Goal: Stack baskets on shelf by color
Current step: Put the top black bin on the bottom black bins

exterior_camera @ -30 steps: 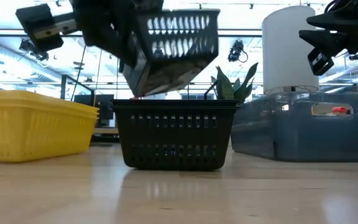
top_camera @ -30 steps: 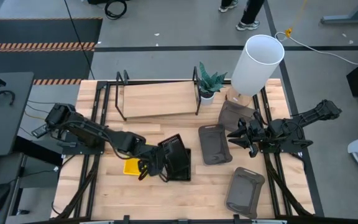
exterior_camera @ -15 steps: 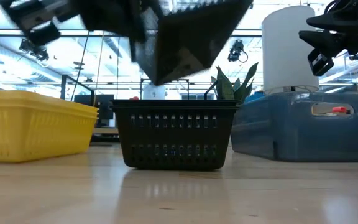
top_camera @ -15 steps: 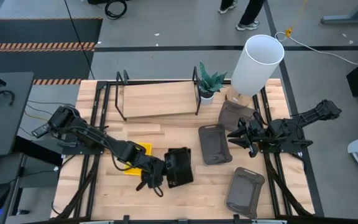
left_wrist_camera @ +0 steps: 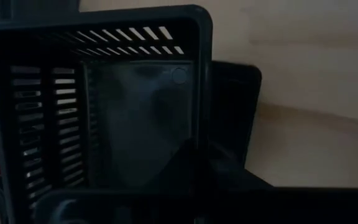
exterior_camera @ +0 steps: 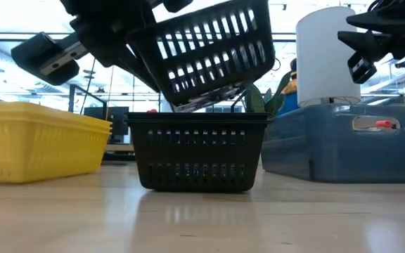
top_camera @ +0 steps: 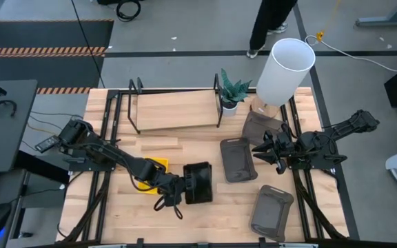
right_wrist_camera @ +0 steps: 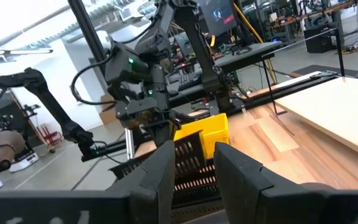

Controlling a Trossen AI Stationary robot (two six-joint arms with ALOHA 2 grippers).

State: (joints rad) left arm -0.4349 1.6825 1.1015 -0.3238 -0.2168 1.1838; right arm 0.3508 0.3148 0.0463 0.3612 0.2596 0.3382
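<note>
My left gripper is shut on a black slotted basket and holds it tilted in the air, right over a second black basket that stands on its bottom on the table. A yellow basket sits on the table under the left arm. Three dark grey baskets lie at the right. The light-wood shelf with black rails stands at the far side. My right gripper hovers open above the grey baskets, with nothing between its fingers. My left gripper holds the black basket by the end wall nearest the arm, coming at it slanting down from the table's left. The exact place of contact is too dark to make out. The basket is lifted clear and tilted, its far side higher.
A white cylinder lamp shade and a small potted plant stand at the far right beside the shelf. A person's legs show on the floor beyond the table. Bare wood lies along the near edge.
My left gripper has gone toward the table's near right and lower, rolling its wrist. The held black basket has turned with it, from lying over on its side to a slanted pose right over the black basket on the table.
</note>
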